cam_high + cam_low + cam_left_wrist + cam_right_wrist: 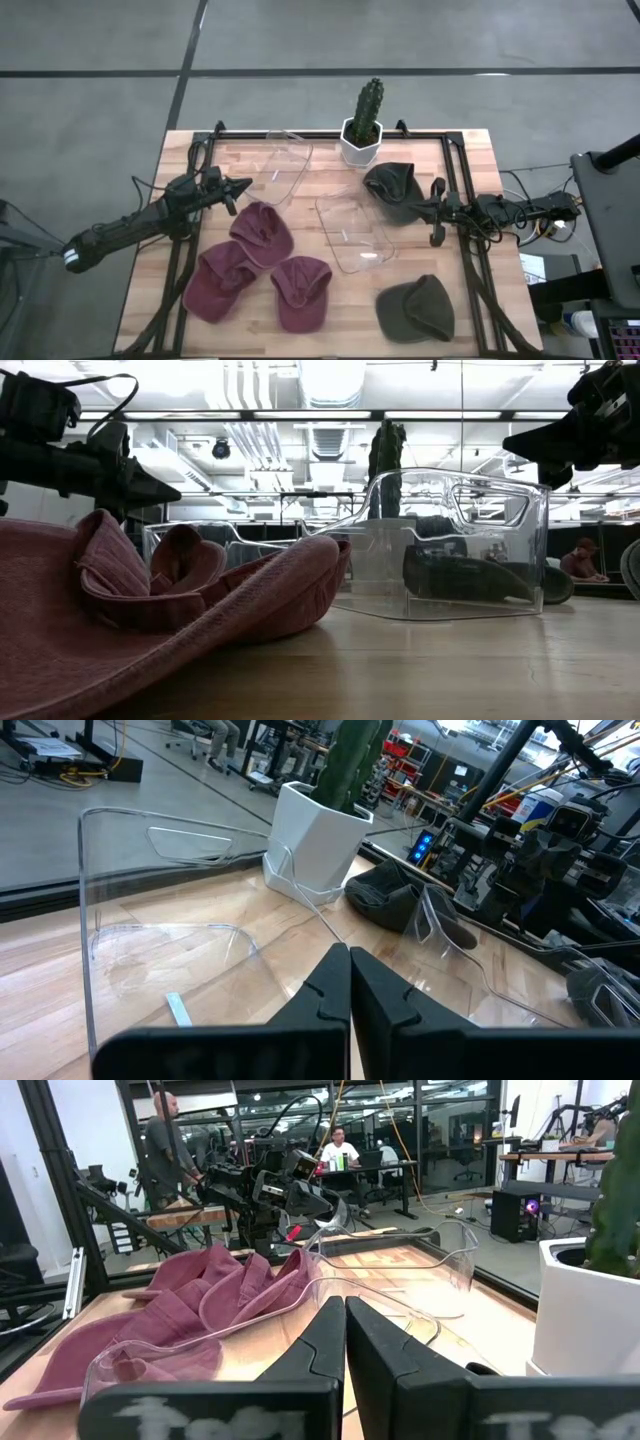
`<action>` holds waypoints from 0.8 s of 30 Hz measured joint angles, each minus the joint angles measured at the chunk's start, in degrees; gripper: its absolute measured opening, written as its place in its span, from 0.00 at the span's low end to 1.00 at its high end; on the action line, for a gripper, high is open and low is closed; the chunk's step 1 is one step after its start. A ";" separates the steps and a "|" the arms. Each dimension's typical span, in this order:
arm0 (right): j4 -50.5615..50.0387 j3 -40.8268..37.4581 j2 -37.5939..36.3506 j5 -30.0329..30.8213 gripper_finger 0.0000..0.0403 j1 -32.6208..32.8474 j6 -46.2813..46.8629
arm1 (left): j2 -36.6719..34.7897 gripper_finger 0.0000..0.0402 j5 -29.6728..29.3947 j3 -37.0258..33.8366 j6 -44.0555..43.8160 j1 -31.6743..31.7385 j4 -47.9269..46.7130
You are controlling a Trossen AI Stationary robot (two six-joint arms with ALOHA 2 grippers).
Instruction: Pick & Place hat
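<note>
Three maroon hats (262,230), (218,280), (300,292) lie on the wooden table's near left part. One dark green hat (392,190) lies beside the cactus pot, and another (418,308) lies at the near right. My left gripper (241,187) is shut and empty, hovering just beyond the far maroon hat and pointing right; its shut fingers show in the left wrist view (348,982). My right gripper (420,207) is shut and empty, hovering at the far green hat's right edge and pointing left; it also shows in the right wrist view (345,1342).
A clear plastic bin (285,165) lies at the far middle, and a second (352,232) at the centre. A cactus in a white pot (362,132) stands at the far edge. A black frame rail (455,180) runs along the table's sides. People are in the room beyond (165,1140).
</note>
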 joint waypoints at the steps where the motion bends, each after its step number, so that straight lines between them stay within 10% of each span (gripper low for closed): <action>1: 0.00 0.00 -0.01 -0.01 0.02 0.01 0.00 | 0.00 0.01 0.00 -0.01 0.00 0.00 -0.01; 12: 1.64 0.00 0.01 0.01 0.02 -0.01 0.81 | 0.01 0.01 0.00 0.00 0.01 0.00 0.00; 24: 18.21 0.02 -0.01 9.02 0.02 -0.02 28.09 | 0.01 0.01 0.00 0.01 -0.39 0.00 0.07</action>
